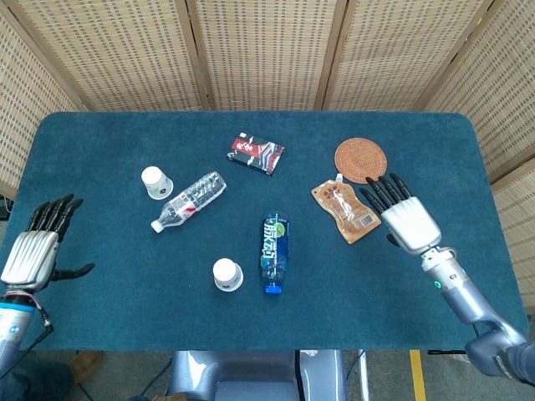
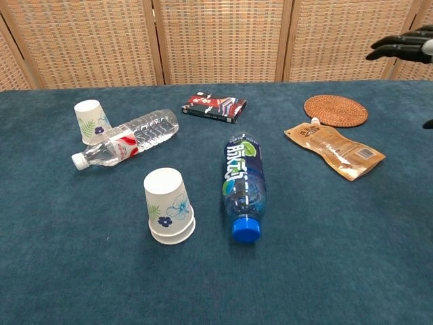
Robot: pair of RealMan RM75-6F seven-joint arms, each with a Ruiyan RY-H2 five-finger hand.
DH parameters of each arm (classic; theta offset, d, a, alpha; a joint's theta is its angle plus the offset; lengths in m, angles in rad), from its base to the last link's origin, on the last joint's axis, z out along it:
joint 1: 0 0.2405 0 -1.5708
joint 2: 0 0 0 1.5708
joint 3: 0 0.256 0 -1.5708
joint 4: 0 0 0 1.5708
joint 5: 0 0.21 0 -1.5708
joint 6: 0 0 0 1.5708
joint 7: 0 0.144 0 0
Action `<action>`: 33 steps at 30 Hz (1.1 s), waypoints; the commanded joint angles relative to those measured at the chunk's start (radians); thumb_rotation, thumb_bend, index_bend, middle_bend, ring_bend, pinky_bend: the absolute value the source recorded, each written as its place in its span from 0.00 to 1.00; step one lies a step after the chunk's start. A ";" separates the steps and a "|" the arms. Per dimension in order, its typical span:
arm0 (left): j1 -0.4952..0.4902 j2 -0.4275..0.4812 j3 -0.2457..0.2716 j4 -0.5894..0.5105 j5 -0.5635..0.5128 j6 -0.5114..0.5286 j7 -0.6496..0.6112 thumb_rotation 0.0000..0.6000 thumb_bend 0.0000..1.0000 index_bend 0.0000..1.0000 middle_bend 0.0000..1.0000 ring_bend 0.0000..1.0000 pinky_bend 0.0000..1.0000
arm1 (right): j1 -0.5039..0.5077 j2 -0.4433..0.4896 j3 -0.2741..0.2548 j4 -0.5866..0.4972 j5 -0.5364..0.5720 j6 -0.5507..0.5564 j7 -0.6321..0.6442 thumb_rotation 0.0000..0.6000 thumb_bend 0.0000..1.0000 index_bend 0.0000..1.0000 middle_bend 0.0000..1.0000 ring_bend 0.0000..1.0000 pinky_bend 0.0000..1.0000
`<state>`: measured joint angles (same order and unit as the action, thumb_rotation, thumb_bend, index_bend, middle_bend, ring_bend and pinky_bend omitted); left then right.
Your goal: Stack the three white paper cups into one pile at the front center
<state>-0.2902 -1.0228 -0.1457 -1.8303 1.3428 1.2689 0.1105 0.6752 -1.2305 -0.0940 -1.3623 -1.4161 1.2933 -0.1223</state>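
Left hand (image 1: 33, 251), right hand (image 1: 405, 219): fingers spread, holding nothing.

- Paper cups: three in total. Two were nested upside down as one stack (image 2: 169, 210) at the front centre; one single cup (image 2: 88, 120) stood inverted at the left.
- Plastic bottles: two, both lying on their sides, a clear bottle (image 2: 127, 145) and a blue-capped bottle (image 2: 243, 185).
- Woven coaster (image 2: 335, 110): one.
- Brown pouch (image 2: 334, 149): one.
- Dark flat packet (image 2: 214, 107): one.
- Robot hands: two, a left hand (image 1: 35, 251) and a right hand (image 1: 403, 217).

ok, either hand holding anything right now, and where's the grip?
Nothing held. The left hand and right hand are both open, fingers spread, apart from every item.
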 commanded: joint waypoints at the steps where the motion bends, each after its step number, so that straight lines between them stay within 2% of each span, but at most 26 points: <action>1: -0.122 0.004 -0.078 0.064 -0.066 -0.132 0.025 1.00 0.00 0.00 0.00 0.00 0.00 | -0.144 0.050 -0.023 -0.134 0.045 0.085 0.071 1.00 0.00 0.00 0.00 0.00 0.00; 6: -0.291 -0.054 -0.151 0.218 -0.154 -0.325 0.019 1.00 0.00 0.00 0.00 0.00 0.00 | -0.238 0.045 -0.023 -0.215 0.054 0.164 0.048 1.00 0.00 0.00 0.00 0.00 0.00; 9: -0.401 -0.118 -0.166 0.373 -0.205 -0.471 0.011 1.00 0.01 0.00 0.00 0.00 0.00 | -0.282 0.036 -0.029 -0.220 0.033 0.197 0.038 1.00 0.00 0.00 0.00 0.00 0.00; 12: -0.498 -0.198 -0.160 0.540 -0.262 -0.607 0.018 1.00 0.06 0.00 0.00 0.00 0.00 | -0.311 0.029 -0.021 -0.207 0.018 0.211 0.016 1.00 0.00 0.00 0.00 0.00 0.00; 15: -0.563 -0.273 -0.148 0.678 -0.301 -0.698 0.017 1.00 0.10 0.00 0.00 0.00 0.00 | -0.326 0.039 -0.007 -0.213 0.022 0.209 0.005 1.00 0.00 0.01 0.00 0.00 0.00; 23: -0.669 -0.472 -0.117 1.023 -0.338 -0.921 -0.081 1.00 0.10 0.01 0.00 0.00 0.00 | -0.350 0.048 0.045 -0.198 0.058 0.167 0.003 1.00 0.00 0.01 0.00 0.00 0.00; 28: -0.682 -0.533 -0.114 1.122 -0.300 -0.949 -0.140 1.00 0.11 0.09 0.01 0.01 0.02 | -0.358 0.045 0.061 -0.197 0.054 0.154 -0.009 1.00 0.00 0.01 0.00 0.00 0.00; 33: -0.688 -0.600 -0.123 1.214 -0.236 -0.913 -0.226 1.00 0.15 0.20 0.08 0.08 0.12 | -0.368 0.040 0.077 -0.196 0.045 0.145 -0.020 1.00 0.00 0.01 0.00 0.00 0.00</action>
<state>-0.9707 -1.5982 -0.2660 -0.6410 1.0837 0.3460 -0.0874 0.3079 -1.1896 -0.0175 -1.5586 -1.3709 1.4384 -0.1419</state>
